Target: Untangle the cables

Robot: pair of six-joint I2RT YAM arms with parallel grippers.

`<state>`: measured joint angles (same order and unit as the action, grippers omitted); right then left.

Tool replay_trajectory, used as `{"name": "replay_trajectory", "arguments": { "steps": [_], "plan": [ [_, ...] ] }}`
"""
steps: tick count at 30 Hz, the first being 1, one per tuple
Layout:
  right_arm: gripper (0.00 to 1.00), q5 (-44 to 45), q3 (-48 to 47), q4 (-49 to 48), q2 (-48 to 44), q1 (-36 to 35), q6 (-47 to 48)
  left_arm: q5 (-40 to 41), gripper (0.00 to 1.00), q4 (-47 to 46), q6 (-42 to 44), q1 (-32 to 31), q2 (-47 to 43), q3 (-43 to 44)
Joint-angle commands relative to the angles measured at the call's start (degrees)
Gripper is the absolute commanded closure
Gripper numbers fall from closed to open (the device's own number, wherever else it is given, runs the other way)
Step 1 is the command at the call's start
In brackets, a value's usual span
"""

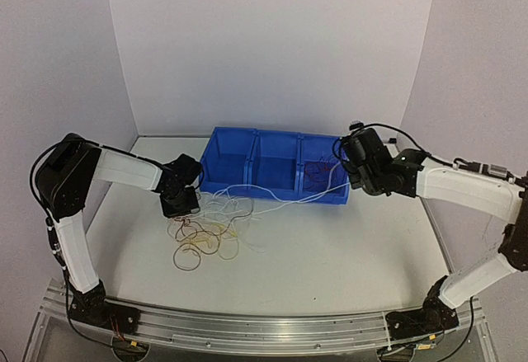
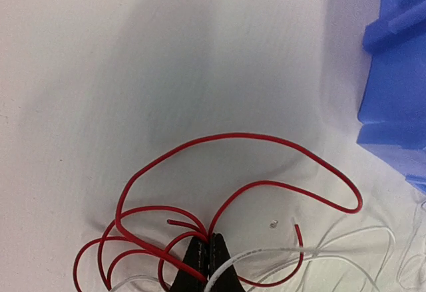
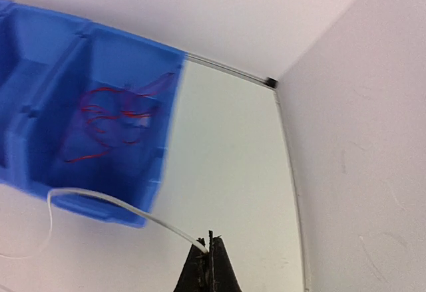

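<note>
Your left claw (image 2: 206, 257) is closed tight, with no gap between the tips, and it pinches the red cable (image 2: 266, 138) right where several of its loops cross. From that pinch the red cable fans out in wide curls that lie flat on the surface (image 1: 330, 255). A white strand runs out just beside the tips (whether it is caught too, you cannot tell from the wrist view).

Your right claw (image 3: 210, 257) is also closed, and it holds the end of the white cable (image 3: 113, 202). That cable rises from the tips, arcs across the front corner of the blue bin (image 1: 252, 164) and runs back along the bin's front wall toward the left.

The rest of the cables (image 1: 206, 234) sit in a loose heap of white, yellow and brownish loops on the surface, just in front of the bin's left end and below the left claw. A red bundle (image 3: 110, 119) lies inside the bin's right compartment.
</note>
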<state>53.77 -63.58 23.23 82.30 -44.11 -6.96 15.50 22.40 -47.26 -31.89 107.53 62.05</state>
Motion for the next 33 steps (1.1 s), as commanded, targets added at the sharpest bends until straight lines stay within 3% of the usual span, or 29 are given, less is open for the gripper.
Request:
{"name": "replay_trajectory", "arguments": {
  "steps": [1, 6, 12, 16, 19, 21, 24, 27, 29, 33],
  "plan": [
    [1.00, 7.81, 1.33, 2.16, -8.52, 10.30, 2.58, 3.63, 1.00, 5.26, -1.61, 1.31, -1.28, -3.47],
    [1.00, 7.61, 0.45, 2.45, -11.58, 15.77, 5.06, 4.04, 1.00, 5.25, -2.41, 1.56, -2.45, -5.50],
    [1.00, 6.37, -2.33, 2.65, -14.71, 17.21, 6.50, 4.70, 1.00, 5.86, -2.62, 1.65, -3.32, -6.92],
    [1.00, -4.90, -3.43, 4.40, -18.43, 17.28, 5.04, 4.03, 1.00, 5.23, -1.89, 1.63, -4.16, -7.09],
    [1.00, -7.79, -5.84, 6.35, -19.59, 17.27, 4.92, 2.22, 0.98, 3.89, 0.19, 1.65, -5.53, -6.71],
    [1.00, -15.93, -6.67, 6.52, -20.56, 17.28, 4.31, -0.92, 0.86, 1.84, 3.05, 1.50, -6.91, -6.13],
    [1.00, -34.12, -7.96, 7.03, -20.77, 17.24, 1.80, -3.97, 0.38, -1.41, 6.96, 0.26, -10.33, -5.29],
    [1.00, -47.81, -9.26, 7.05, -19.60, 17.27, -1.00, -4.58, 0.08, -3.41, 9.70, -2.11, -14.16, -4.09],
    [1.00, -55.40, -10.44, 7.02, -18.43, 17.27, -2.76, -4.25, 0.01, -4.16, 11.73, -4.54, -16.83, -3.22],
    [1.00, -64.01, -13.42, 5.64, -15.99, 17.27, -6.87, 0.78, 0.00, -4.66, 14.88, -11.62, -21.98, -1.85]
  ]
}}
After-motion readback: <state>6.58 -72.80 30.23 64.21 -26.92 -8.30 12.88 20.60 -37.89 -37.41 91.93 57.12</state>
